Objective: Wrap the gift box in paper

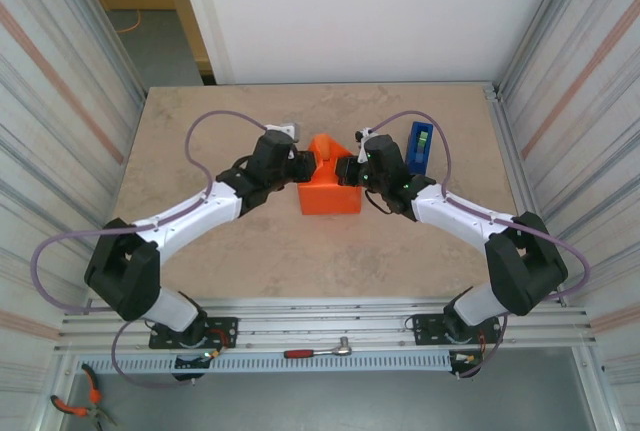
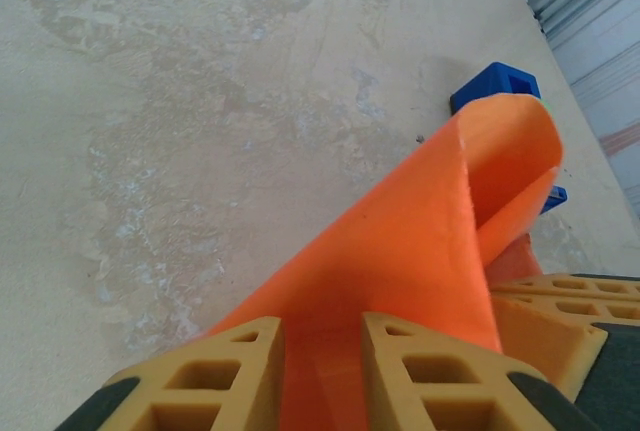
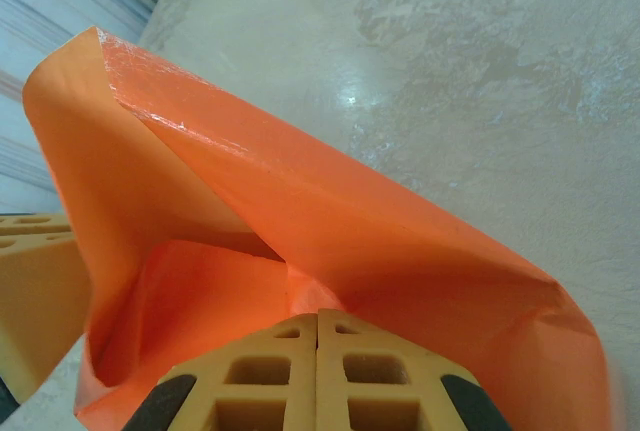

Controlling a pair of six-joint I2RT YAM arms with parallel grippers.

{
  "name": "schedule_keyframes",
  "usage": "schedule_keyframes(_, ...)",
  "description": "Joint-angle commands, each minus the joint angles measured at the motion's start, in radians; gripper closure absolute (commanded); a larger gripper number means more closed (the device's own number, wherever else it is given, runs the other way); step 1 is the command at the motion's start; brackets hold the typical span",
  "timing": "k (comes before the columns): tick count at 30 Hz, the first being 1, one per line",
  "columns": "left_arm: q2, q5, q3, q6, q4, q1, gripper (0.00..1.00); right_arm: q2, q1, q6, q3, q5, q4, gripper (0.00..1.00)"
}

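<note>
The paper (image 1: 330, 189), tented between both grippers and pinched by the right one only.
Left gripper (image 2: 325, 331) stands part open around a flap running ahead of its fingers; right gripper (image 3: 318, 319) squeezes a fold at its tips. Pulling apart could tear it or slip the pinch.

A thin, bright orange sheet of paper (image 1: 330, 196) sits folded into a blocky lump at the middle of the beige, mottled worktop (image 1: 300, 261), with its upper flap rising to a peak. The left jaws and the right jaws meet that peak from either side, and the black-and-white left arm (image 1: 190, 213) and right arm (image 1: 462, 217) bend inward. A blue upright tape dispenser (image 1: 419, 148) stands just beside the right wrist. A red-handled ratchet (image 1: 318, 352) lies on the metal rail (image 1: 300, 323) at the near edge.
</note>
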Motion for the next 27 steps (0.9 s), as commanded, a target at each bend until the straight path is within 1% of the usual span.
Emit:
schedule_keyframes(1, 0.024, -0.014, 0.045, 0.040, -0.038, -0.022, 0.73, 0.064, 0.017, 0.035, -0.079, -0.086, -0.246, 1.00)
schedule_keyframes(9, 0.075, -0.039, 0.058, 0.039, -0.064, -0.063, 0.74, 0.063, 0.017, 0.040, -0.080, -0.097, -0.246, 1.00)
schedule_keyframes(14, 0.090, -0.064, 0.070, 0.014, -0.095, -0.080, 0.74, 0.055, 0.016, 0.049, -0.084, -0.106, -0.245, 1.00)
schedule_keyframes(20, 0.096, -0.121, 0.096, -0.117, -0.181, -0.100, 0.62, 0.041, 0.007, 0.065, -0.084, -0.124, -0.238, 1.00)
schedule_keyframes(23, 0.103, -0.140, 0.102, -0.152, -0.182, -0.118, 0.61, 0.035, 0.003, 0.071, -0.085, -0.132, -0.238, 1.00)
schedule_keyframes(27, 0.126, -0.188, 0.118, -0.162, -0.201, -0.150, 0.60, 0.028, -0.004, 0.079, -0.088, -0.155, -0.228, 1.00)
